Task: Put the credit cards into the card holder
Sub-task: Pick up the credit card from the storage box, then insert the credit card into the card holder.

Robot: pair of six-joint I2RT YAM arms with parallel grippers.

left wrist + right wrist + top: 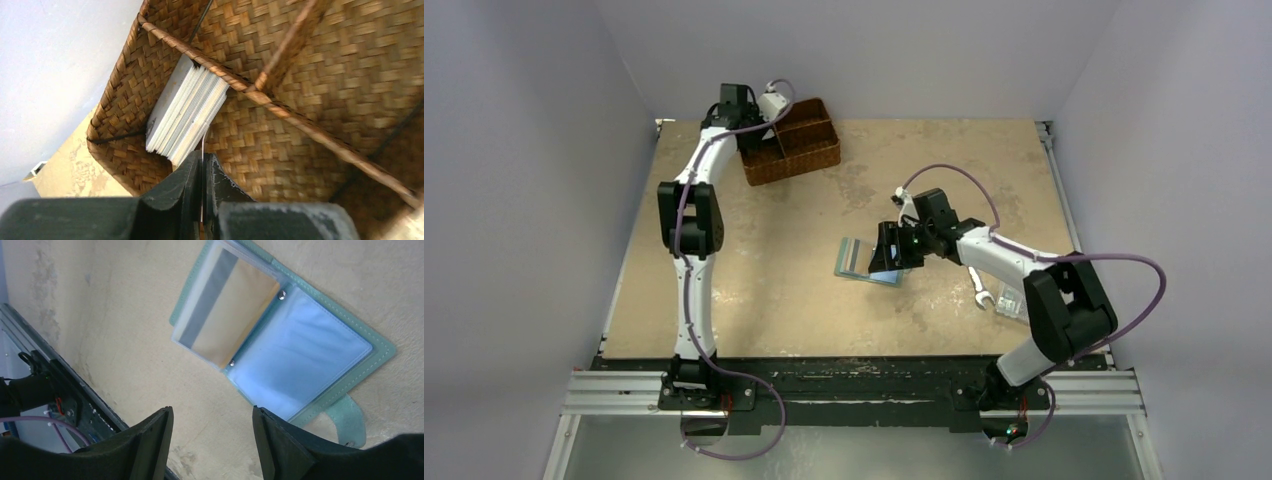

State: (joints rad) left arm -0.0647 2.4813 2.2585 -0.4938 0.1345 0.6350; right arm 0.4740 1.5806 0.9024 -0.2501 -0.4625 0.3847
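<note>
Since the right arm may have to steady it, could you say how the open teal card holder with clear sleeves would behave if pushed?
The teal card holder lies thin and flat, so it probably slides rather than tips. Its clear sleeves, riveted only at the spine, look floppy and may flip.

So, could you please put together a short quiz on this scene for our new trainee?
1. Fill in: the right pincer hangs by the card holder with its jaws ___.
2. True or false: the card holder lies folded shut.
3. The stack of credit cards sits: A) in the wicker basket; B) in the right pincer; C) on the floor.

Key: 1 open; 2 false, it lies spread open; 3 A.
</note>
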